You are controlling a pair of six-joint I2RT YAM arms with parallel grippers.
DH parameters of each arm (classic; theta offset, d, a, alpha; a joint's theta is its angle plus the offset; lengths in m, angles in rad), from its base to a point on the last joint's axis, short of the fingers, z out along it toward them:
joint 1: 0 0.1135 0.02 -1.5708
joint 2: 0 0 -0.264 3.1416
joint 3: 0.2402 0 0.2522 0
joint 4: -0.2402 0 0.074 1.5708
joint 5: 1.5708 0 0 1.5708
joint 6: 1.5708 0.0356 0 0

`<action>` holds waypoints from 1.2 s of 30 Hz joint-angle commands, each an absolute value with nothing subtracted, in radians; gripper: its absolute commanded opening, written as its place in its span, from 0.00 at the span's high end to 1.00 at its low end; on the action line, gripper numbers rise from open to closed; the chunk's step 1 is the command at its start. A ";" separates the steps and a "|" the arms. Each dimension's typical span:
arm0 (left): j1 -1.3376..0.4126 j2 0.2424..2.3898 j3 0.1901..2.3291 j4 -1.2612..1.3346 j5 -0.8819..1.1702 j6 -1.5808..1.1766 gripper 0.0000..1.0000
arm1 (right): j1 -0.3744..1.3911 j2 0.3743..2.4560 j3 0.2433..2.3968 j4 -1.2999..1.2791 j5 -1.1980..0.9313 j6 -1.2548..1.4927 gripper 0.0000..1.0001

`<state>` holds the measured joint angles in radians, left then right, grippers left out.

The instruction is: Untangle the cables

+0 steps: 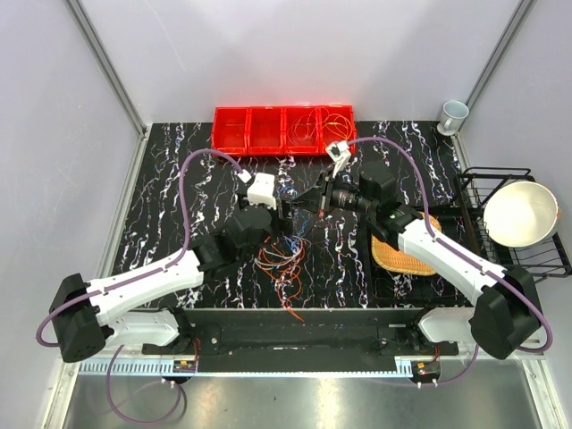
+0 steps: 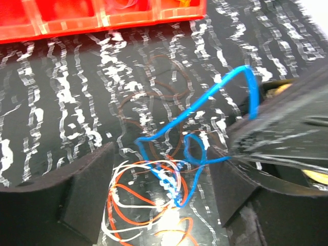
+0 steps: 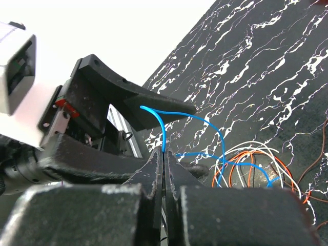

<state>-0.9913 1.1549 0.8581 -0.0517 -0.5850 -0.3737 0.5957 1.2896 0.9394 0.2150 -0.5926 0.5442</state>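
A tangle of thin orange, red, white and blue cables (image 1: 284,255) lies on the black marbled table between the arms. My right gripper (image 3: 164,152) is shut on a blue cable (image 3: 205,119) and holds its end up above the pile. In the top view the right gripper (image 1: 309,202) meets the left gripper (image 1: 288,211) tip to tip. My left gripper (image 2: 159,179) is open. The blue cable (image 2: 205,102) loops between its fingers (image 2: 72,189) above orange and white loops (image 2: 128,197), without being gripped. The right gripper's black body fills the right of the left wrist view.
A red tray (image 1: 284,130) with several compartments stands at the back, with thin wires in its two right ones. Thin brown wires (image 2: 164,87) lie on the table. A woven basket (image 1: 398,256), a black wire rack (image 1: 474,179) with a white bowl (image 1: 520,213), and a cup (image 1: 453,113) are on the right.
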 commanded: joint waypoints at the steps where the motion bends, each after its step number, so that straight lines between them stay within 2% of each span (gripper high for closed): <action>1: -0.992 1.154 0.907 -0.089 -0.701 -0.397 0.22 | 0.603 1.275 0.988 0.259 -0.600 0.546 1.00; 6: -0.997 1.144 0.905 -0.089 -0.713 -0.403 0.22 | 0.601 1.275 0.986 0.261 -0.601 0.549 1.00; 15: -1.000 1.180 0.896 -0.003 -0.664 -0.387 0.34 | 0.603 1.273 0.983 0.267 -0.601 0.560 1.00; 22: -1.006 1.206 0.911 0.035 -0.644 -0.377 0.34 | 0.603 1.278 0.979 0.275 -0.603 0.565 1.00; 25: -1.011 1.204 0.913 0.035 -0.632 -0.371 0.30 | 0.603 1.276 0.979 0.273 -0.603 0.563 1.00; 36: -1.019 1.082 0.825 0.080 -0.561 -0.334 0.27 | 0.603 1.273 0.994 0.222 -0.583 0.509 1.00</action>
